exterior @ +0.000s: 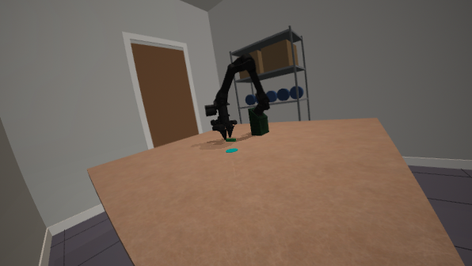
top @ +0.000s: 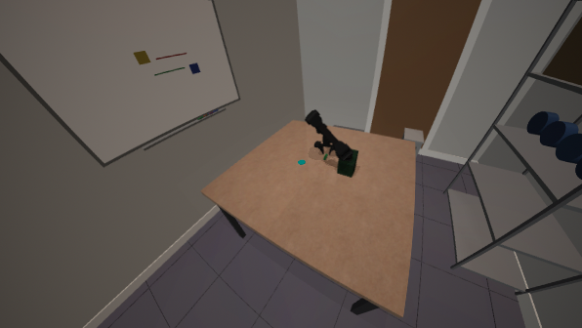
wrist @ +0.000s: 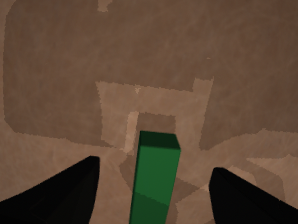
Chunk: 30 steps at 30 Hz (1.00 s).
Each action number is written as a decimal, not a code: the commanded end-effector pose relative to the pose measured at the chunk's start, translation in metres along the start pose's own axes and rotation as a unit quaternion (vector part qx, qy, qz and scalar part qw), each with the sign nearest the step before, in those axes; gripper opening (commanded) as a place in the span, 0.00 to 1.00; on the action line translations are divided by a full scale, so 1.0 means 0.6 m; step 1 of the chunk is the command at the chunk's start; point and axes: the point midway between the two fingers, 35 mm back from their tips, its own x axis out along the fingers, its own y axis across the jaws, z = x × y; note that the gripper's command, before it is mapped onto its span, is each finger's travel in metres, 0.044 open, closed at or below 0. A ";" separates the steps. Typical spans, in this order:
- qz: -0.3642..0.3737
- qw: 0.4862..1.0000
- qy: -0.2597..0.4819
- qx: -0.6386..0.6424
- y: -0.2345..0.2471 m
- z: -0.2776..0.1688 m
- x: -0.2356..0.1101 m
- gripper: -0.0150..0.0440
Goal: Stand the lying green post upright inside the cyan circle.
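Post: green post (wrist: 154, 196) lies flat, long side pointing straight ahead between the fingers.
Look: plain green block.
Fingers: open, holding nothing.

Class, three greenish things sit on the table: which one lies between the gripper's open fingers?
The small bright green post, lying flat. The cyan circle is nearer the camera, and the dark green base block sits under the arm.

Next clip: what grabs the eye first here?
The black arm bends down from its green base, its open end effector straddling the lying green post without gripping it. Just in front on the table sits the small cyan circle.
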 end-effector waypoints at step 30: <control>0.004 1.000 -0.003 0.004 0.006 0.008 -0.057 0.29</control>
